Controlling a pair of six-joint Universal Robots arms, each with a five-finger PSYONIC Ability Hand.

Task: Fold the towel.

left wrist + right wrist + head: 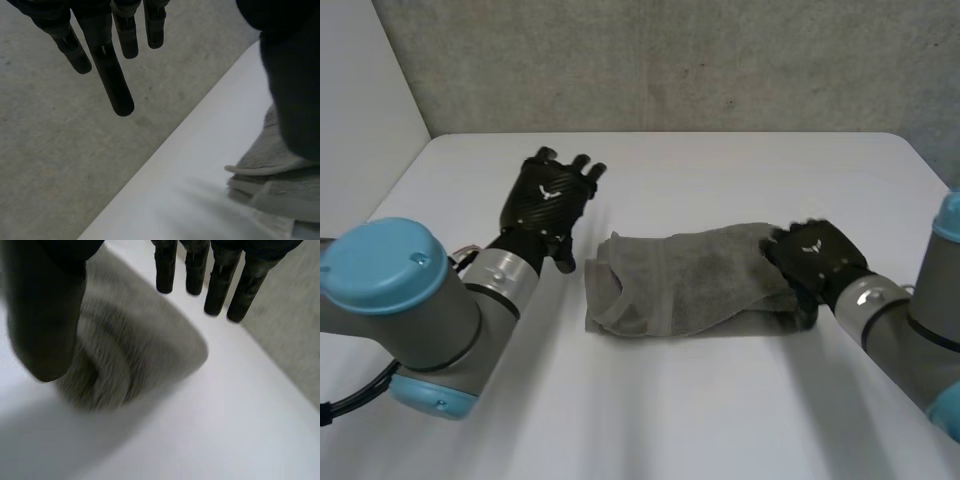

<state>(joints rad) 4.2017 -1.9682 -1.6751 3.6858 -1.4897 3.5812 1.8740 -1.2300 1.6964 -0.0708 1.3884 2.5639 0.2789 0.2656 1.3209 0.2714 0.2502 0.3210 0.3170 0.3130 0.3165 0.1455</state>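
Head view: folded towel (680, 285) lies mid-table (720, 420), left hand (548, 200) beside its left end, right hand (815, 255) on its right end. Left wrist view: fingers (114, 87) straight, holding nothing. Right wrist view: fingers (219, 287) straight, towel under the palm.

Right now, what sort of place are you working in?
Probably a lab or test bench rather than a home: a plain white table, a grey concrete-looking wall behind it, and one grey towel as the workpiece.
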